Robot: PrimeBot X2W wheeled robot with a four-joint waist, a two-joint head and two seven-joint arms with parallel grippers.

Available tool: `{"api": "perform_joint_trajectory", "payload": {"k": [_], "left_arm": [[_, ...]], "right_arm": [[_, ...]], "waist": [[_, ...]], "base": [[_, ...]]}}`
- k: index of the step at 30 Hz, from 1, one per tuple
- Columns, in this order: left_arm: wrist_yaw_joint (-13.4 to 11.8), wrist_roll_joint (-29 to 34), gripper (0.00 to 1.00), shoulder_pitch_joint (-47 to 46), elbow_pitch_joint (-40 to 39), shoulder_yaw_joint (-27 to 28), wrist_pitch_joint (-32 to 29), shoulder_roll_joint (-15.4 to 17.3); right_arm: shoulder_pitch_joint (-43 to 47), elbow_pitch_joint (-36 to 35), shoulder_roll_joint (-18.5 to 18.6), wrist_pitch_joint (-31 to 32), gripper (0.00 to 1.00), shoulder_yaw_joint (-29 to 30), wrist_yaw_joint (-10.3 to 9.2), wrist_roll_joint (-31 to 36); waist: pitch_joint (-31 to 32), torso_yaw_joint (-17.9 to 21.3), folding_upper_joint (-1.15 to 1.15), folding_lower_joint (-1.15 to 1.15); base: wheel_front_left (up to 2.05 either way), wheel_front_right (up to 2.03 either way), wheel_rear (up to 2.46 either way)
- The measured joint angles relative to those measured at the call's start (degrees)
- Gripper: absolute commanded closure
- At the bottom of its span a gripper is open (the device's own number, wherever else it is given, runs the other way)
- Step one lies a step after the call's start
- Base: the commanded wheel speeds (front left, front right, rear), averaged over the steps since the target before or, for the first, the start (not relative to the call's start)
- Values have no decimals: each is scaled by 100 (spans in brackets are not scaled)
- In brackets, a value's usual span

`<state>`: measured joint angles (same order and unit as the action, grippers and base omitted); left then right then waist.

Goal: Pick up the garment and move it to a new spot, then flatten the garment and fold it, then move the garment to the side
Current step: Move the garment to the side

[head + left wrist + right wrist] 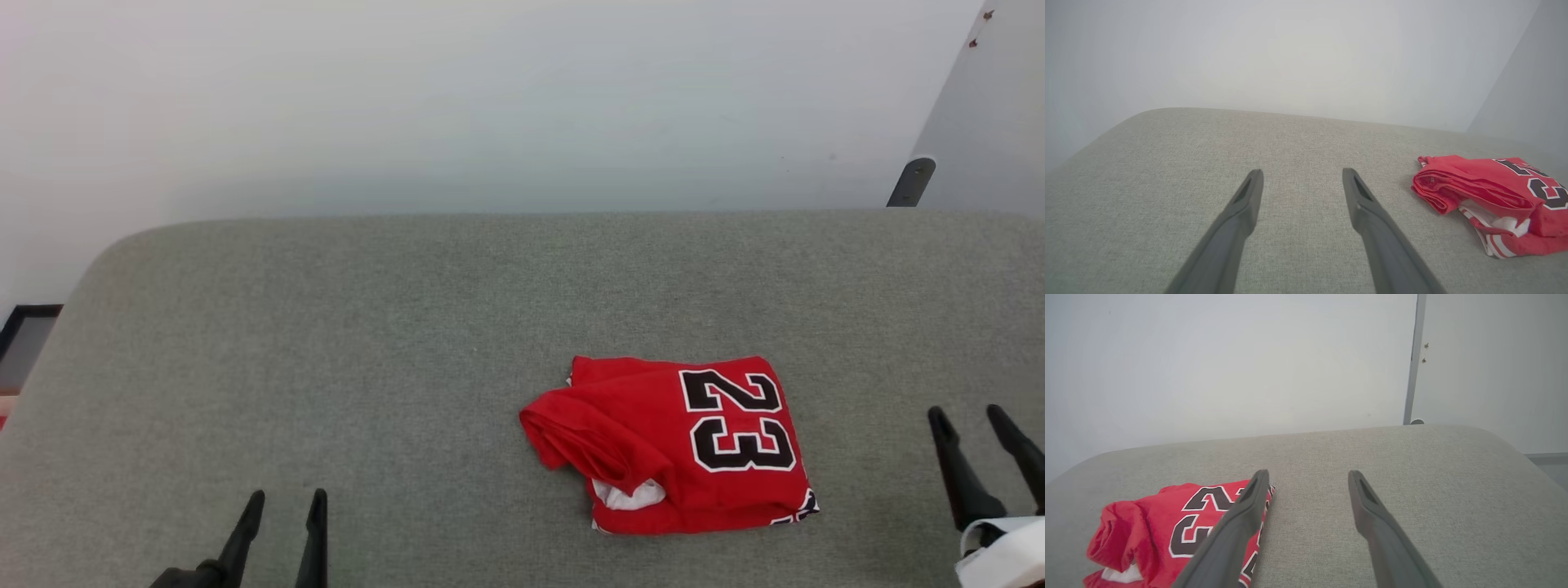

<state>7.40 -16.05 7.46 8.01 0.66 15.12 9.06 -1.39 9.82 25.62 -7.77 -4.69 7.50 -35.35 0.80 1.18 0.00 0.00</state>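
Observation:
The garment (678, 445) is a red jersey with a black, white-outlined 23, lying folded into a compact bundle on the grey fabric surface (408, 327), right of centre. A bit of white cloth shows at its near edge. My left gripper (287, 498) stands open at the lower left, well away from the garment, with nothing between its fingers. My right gripper (967, 415) is open at the lower right, a short way right of the bundle. The left wrist view has the garment (1490, 196) at its right, beyond the open left gripper (1302, 173). In the right wrist view the garment (1167, 526) lies left of the open right gripper (1308, 474).
A pale wall (490, 98) rises behind the grey surface's rounded far edge. At the far right stands a grey panel with a dark bracket (910, 181). A dark-framed thing (24, 327) lies beyond the left edge. Wide bare fabric spreads left of the garment.

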Motion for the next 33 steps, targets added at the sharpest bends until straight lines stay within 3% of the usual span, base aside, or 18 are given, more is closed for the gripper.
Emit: {"api": "perform_joint_trajectory", "payload": {"k": [7,13,25,33], "left_arm": [[0,1,0,-118,-1,-30,0,-67],[0,8,0,-373,24,-113,0,-166],[0,102,0,-1139,149,-454,0,-301],[0,90,0,-1535,283,-653,0,-348]], "right_arm": [[-407,-238,105,767,0,-489,0,65],[-1179,-204,521,2621,0,-1101,1,-198],[-2150,286,668,5925,0,-1188,1,-812],[-2311,597,441,6434,0,-1049,0,-935]], "waist": [[-87,-47,0,0],[-271,-176,0,0],[-918,-579,0,0],[-1359,-780,0,0]], "base": [[0,0,0],[0,0,0],[0,0,0],[0,0,0]]}}
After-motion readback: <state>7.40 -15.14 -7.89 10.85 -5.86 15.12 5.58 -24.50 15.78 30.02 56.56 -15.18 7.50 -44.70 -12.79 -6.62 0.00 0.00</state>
